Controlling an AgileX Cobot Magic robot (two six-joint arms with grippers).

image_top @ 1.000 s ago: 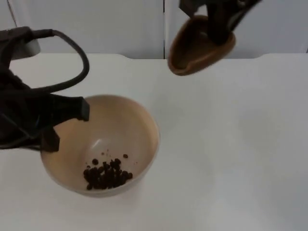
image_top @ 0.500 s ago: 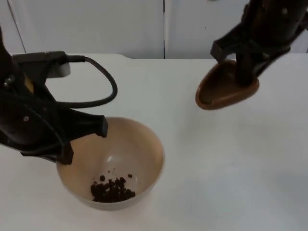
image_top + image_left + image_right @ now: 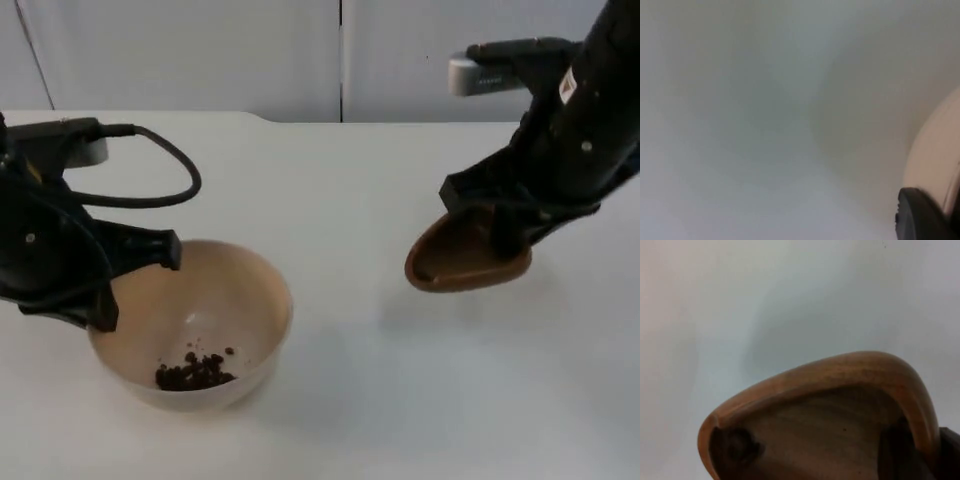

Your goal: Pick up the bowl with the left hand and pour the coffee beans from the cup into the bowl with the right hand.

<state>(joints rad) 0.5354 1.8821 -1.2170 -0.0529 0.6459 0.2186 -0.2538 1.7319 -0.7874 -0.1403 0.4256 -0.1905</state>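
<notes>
A beige bowl [image 3: 200,300] sits low at the table's front left with a small heap of dark coffee beans [image 3: 193,373] in its bottom. My left gripper [image 3: 100,300] is shut on the bowl's left rim; the bowl's pale wall [image 3: 935,165] curves past one black fingertip [image 3: 922,215]. A brown wooden cup [image 3: 462,255] hangs tilted just above the table at the right, mouth facing left, and looks almost empty inside, with a dark bean or so left. My right gripper [image 3: 505,235] is shut on its rim. The cup's wooden rim [image 3: 830,375] shows close up over the white table.
The white table top [image 3: 360,380] ends at a grey partition wall [image 3: 250,50] at the back. A black cable [image 3: 170,160] loops over the left arm behind the bowl.
The right gripper has carried the cup down and to the right, from high at the back to just above the table. The left gripper has lowered the bowl and shifted it left.
</notes>
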